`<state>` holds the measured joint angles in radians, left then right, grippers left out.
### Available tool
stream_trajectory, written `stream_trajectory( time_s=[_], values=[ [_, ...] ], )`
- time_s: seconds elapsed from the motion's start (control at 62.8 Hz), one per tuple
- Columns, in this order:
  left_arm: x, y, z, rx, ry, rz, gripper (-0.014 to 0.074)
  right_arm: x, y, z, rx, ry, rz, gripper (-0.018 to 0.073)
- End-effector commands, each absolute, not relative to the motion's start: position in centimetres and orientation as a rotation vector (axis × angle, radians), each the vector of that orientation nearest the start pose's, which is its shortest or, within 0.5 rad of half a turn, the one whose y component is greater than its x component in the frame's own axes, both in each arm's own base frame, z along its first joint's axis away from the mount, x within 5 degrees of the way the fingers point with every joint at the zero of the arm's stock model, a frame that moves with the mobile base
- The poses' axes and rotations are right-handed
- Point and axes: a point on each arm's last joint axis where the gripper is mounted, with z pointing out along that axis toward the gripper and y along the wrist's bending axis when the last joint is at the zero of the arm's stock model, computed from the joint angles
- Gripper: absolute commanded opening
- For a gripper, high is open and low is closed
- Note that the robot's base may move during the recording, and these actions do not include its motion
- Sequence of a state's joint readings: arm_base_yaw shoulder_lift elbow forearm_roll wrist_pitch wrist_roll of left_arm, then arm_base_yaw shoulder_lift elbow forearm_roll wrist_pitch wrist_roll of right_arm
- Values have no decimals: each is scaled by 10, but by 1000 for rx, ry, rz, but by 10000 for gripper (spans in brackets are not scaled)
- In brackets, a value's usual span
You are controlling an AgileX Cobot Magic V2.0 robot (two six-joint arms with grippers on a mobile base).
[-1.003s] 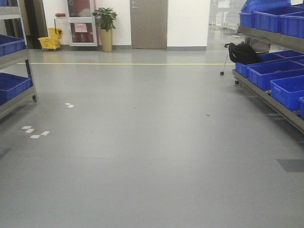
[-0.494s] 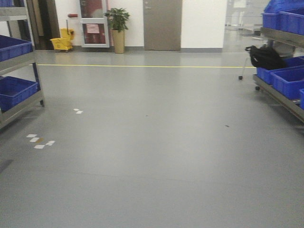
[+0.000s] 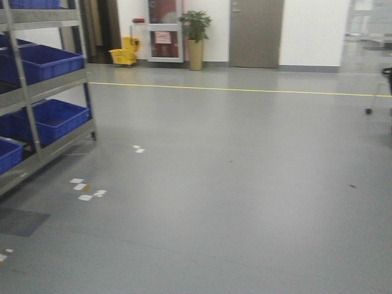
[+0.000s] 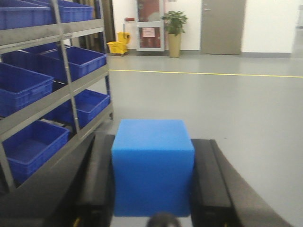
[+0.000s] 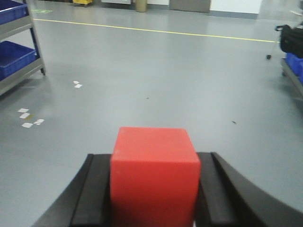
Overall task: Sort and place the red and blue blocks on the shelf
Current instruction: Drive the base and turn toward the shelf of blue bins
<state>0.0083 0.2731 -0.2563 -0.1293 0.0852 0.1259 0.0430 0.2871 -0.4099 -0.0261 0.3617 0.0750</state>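
Grey floor (image 3: 245, 184) fills most of the front view, crossed at the far end by a thin yellow line (image 3: 245, 90). The shelf (image 3: 49, 86), a tiered rack of steel rails and uprights, stands along the left edge of the front and left wrist views. Its tiers are lined with large blue bins (image 3: 52, 61). Against the far wall are a grey door (image 3: 256, 33), a potted plant (image 3: 196, 27) to its left, and a yellow mop bucket (image 3: 124, 55) further left. Small white scraps (image 3: 86, 190) lie on the floor near the foot of the shelf. The left tool (image 4: 153, 142) is pinching the blue block (image 4: 152, 165), with one dark finger flat against each side face. The block is upright, clear of the floor, and near the shelf but apart from it. The right tool (image 5: 152, 158) is likewise clamped on the red block (image 5: 154, 175), which is upright between its fingers above open floor, with the shelf well off to the left. Neither block is on the shelf. Neither tool shows in the front view.
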Motion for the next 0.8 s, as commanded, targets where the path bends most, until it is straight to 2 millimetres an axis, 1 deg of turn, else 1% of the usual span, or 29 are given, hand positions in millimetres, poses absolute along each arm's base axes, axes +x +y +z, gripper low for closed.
stream_trajectory(
  time_s=[0.0,0.78],
  values=[
    [77,1,294,-11,1472,-1,125,71,2,316,11,1618,53,57],
    [77,1,294,-11,1472,-1,125,71,2,316,11,1618,53,57]
  ],
)
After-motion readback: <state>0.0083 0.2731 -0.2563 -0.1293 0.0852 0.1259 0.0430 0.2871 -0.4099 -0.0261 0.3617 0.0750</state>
